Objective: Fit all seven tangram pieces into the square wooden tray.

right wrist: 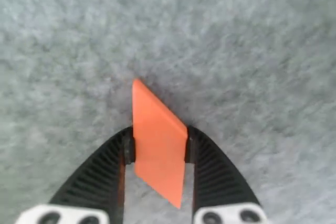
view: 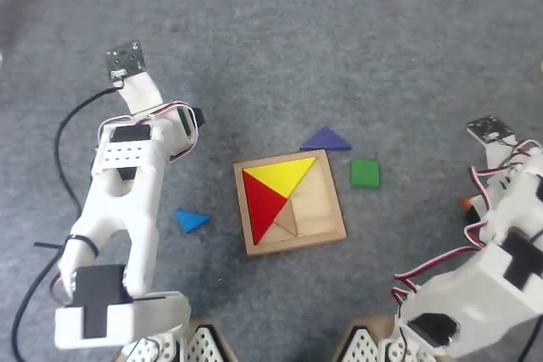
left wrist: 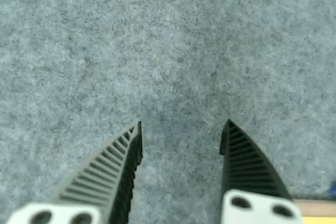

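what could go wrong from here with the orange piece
The orange piece is pinched at two edges by the right gripper, so it may twist or slip. The tray already holds the red triangle and yellow triangle; set down askew, the piece could ride up on them. The green square beside the tray may get knocked.

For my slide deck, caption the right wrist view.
Right claw gripping the orange parallelogram tangram piece, grey mat behind.

Wide open mat at the far side; purple triangle, green square just beside the tray
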